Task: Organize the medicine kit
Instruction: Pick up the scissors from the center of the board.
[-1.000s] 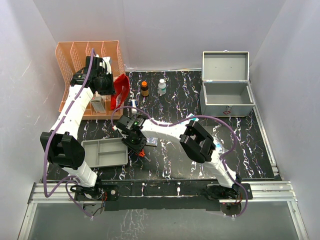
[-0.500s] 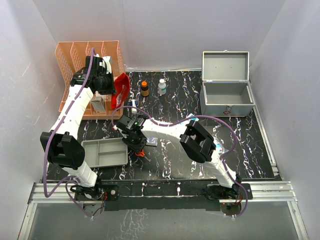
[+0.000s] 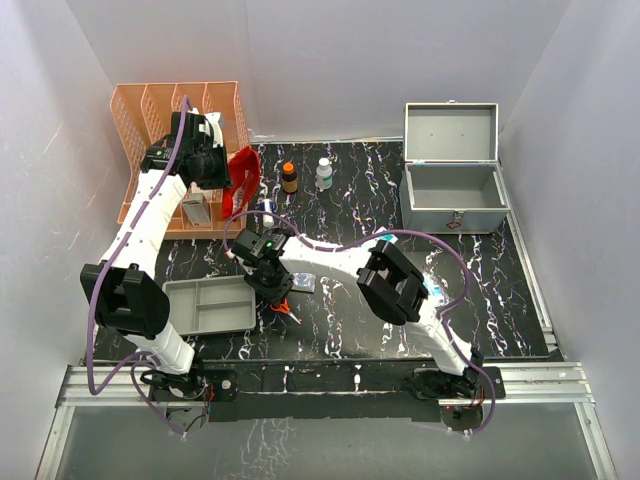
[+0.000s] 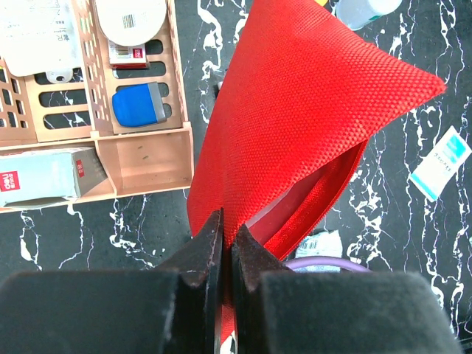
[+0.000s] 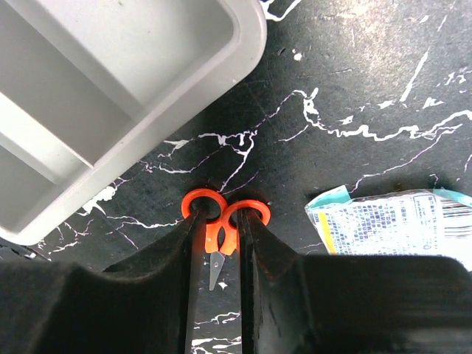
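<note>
My left gripper point(image 3: 225, 178) is shut on the lower edge of a red zip pouch point(image 3: 241, 176) and holds it up beside the orange rack point(image 3: 150, 110). In the left wrist view the pouch point(image 4: 295, 125) hangs open from the closed jaws of the left gripper point(image 4: 227, 225). My right gripper point(image 3: 279, 296) points down at the table's middle, with its jaws part open at the loops of small orange-handled scissors point(image 3: 286, 309). In the right wrist view the fingertips of the right gripper point(image 5: 219, 214) sit at the two handle loops of the scissors point(image 5: 221, 237). The open grey metal case point(image 3: 455, 212) stands at the back right.
A grey divided tray point(image 3: 210, 282) lies left of the scissors, its corner close in the right wrist view point(image 5: 243, 44). A printed sachet point(image 5: 398, 221) lies just right of them. An orange-capped bottle point(image 3: 289, 177) and a white bottle point(image 3: 324, 173) stand at the back. The rack holds boxes point(image 4: 44, 177).
My right gripper has shifted slightly at the scissors. The left arm and red pouch have barely moved.
</note>
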Tool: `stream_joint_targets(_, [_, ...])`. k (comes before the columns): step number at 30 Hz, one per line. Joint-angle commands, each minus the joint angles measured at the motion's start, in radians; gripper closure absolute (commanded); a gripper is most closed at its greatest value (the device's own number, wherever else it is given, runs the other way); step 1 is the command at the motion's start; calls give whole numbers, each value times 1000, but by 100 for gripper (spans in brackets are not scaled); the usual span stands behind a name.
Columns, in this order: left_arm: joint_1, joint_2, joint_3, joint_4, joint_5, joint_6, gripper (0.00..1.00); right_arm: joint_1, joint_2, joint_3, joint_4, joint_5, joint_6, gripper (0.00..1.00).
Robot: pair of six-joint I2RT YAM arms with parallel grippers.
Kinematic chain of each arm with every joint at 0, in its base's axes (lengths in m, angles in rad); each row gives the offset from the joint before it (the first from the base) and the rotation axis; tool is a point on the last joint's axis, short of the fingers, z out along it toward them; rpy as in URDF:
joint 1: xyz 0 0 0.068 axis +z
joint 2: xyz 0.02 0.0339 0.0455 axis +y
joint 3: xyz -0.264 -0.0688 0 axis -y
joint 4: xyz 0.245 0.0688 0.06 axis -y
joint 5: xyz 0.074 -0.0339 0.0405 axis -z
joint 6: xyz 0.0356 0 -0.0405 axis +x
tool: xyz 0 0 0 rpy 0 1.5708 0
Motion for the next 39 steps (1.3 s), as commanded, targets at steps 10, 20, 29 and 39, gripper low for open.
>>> stream_joint_targets(10, [10, -76, -15, 7, 23, -21, 100, 4, 111, -95, -71, 219, 69, 81])
stream_joint_targets(20, [20, -72, -11, 7, 26, -24, 100, 5, 96, -202, -59, 281, 88, 84])
stream_joint_targets(29, [19, -68, -6, 11, 33, -25, 100, 6, 126, -210, -88, 282, 91, 83])
stream_joint_targets(39, [19, -73, -7, 9, 30, -25, 100, 7, 176, -178, -130, 273, 73, 85])
